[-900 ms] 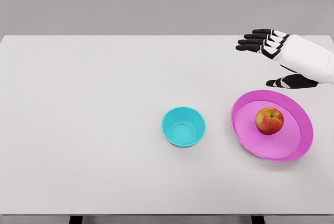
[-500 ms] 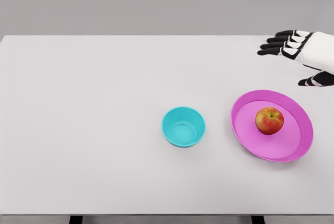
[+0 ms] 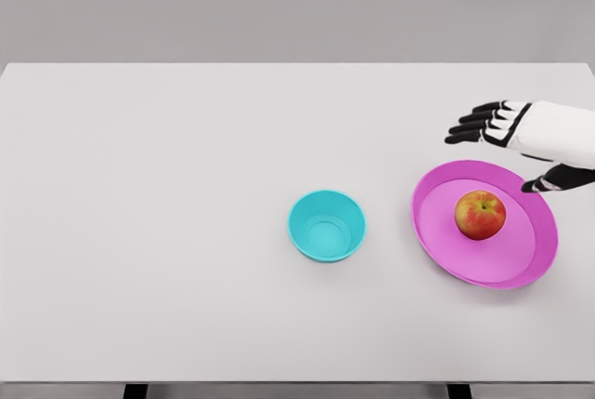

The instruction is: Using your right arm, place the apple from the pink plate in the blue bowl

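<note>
Over the far right of the white table (image 3: pixel 167 185), my right hand (image 3: pixel 521 143) hung with its black fingers (image 3: pixel 474 125) spread and loose, gripping nothing, the thumb held apart from the other four. Its white forearm entered from the right edge. The thumb tip lay over the back rim of the pink plate (image 3: pixel 465 259), while the four fingers pointed left above the bare tabletop just behind it. I could see the apple (image 3: pixel 480 214), red with a yellowish patch, sitting upright on the plate, a little back of its middle, apart from the hand. The blue bowl (image 3: pixel 326 225) stood on the table to the left of the plate, near it but not touching. I could read no writing or labels on any of these things.
</note>
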